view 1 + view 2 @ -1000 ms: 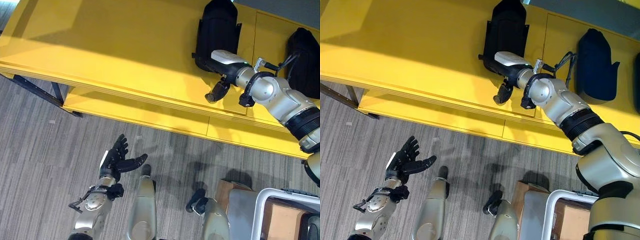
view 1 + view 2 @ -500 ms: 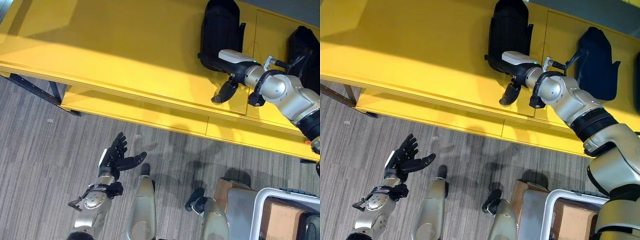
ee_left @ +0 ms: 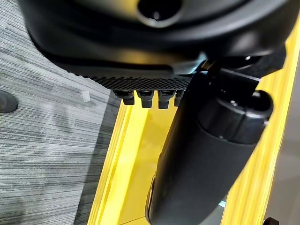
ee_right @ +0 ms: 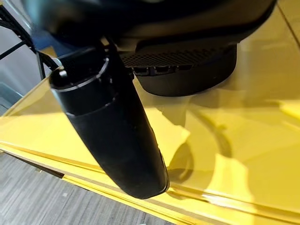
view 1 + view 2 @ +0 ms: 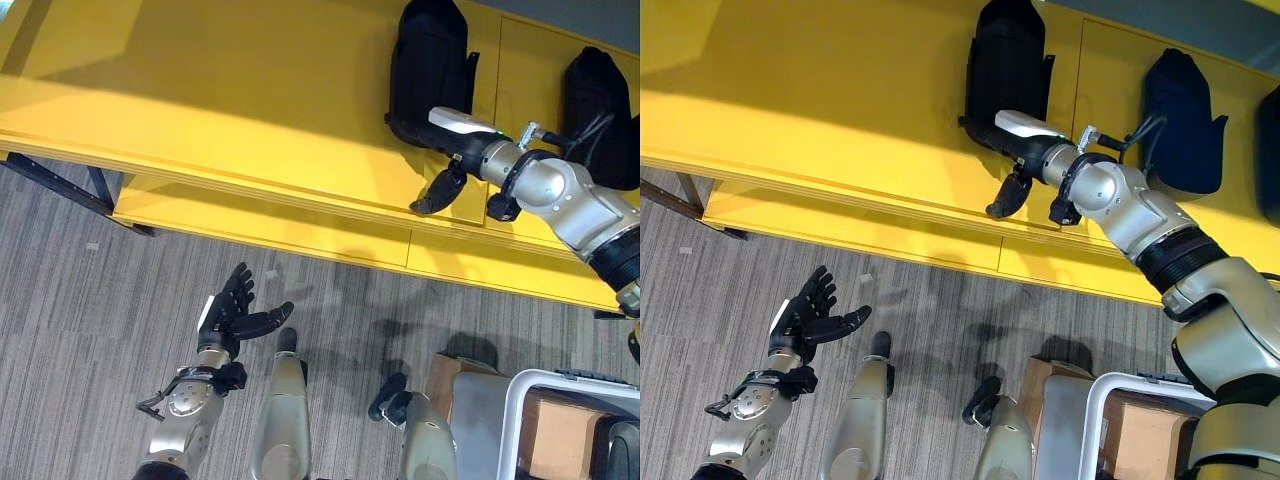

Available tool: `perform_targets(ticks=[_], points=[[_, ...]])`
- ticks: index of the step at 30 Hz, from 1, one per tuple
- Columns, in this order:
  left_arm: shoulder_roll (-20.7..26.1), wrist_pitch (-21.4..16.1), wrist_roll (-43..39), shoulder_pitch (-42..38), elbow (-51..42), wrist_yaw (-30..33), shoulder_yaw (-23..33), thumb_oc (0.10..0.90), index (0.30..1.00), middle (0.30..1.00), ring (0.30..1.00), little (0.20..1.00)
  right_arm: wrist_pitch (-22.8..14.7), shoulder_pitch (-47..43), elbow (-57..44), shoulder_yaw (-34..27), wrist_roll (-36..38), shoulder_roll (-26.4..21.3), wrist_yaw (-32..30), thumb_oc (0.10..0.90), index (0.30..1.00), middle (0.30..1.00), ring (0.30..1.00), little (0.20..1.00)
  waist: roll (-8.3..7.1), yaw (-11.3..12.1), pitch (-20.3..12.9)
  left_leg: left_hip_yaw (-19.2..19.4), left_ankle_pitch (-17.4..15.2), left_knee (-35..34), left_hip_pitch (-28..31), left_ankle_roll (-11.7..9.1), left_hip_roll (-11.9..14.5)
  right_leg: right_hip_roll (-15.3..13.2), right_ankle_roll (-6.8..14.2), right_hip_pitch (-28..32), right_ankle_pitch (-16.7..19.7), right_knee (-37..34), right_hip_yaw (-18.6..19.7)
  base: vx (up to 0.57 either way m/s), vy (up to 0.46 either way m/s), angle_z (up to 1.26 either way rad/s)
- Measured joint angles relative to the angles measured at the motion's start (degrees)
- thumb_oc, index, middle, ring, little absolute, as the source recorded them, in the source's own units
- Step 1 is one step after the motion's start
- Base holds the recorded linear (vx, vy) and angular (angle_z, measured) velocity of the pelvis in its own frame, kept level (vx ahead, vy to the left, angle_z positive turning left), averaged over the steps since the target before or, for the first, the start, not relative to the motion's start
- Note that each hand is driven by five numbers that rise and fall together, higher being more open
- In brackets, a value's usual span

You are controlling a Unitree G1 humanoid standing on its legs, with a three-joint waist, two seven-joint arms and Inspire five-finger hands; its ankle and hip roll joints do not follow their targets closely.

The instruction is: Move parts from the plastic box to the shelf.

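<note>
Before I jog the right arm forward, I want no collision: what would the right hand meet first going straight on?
Probably the black part on the yellow shelf; the right hand already seems against its near end, though depth is unclear.

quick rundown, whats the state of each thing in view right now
left hand: open, holding nothing, above the floor
right hand: at the near end of a black part, fingers hidden, thumb hanging free
black part: lying on the shelf's top
second black part: lying on the shelf, untouched
yellow shelf: standing, three parts on it
plastic box: on the floor
</note>
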Motion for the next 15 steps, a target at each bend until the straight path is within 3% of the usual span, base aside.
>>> perform_targets(ticks=[15], points=[[-0.02,0.04,0.04,-0.05,0.00,0.05,0.34,0.900,1.000,1.000,1.000,1.000,-0.06,1.21,-0.27,-1.92,0.01,2.14,-0.01,0.900,1.000,1.000,1.000,1.000,0.00,0.01,0.00,-0.02,-0.05,-0.04,-0.09,0.02,0.22,0.23,-0.07,0.00,0.05,-0.05,0.07,0.00,0.000,0.00]])
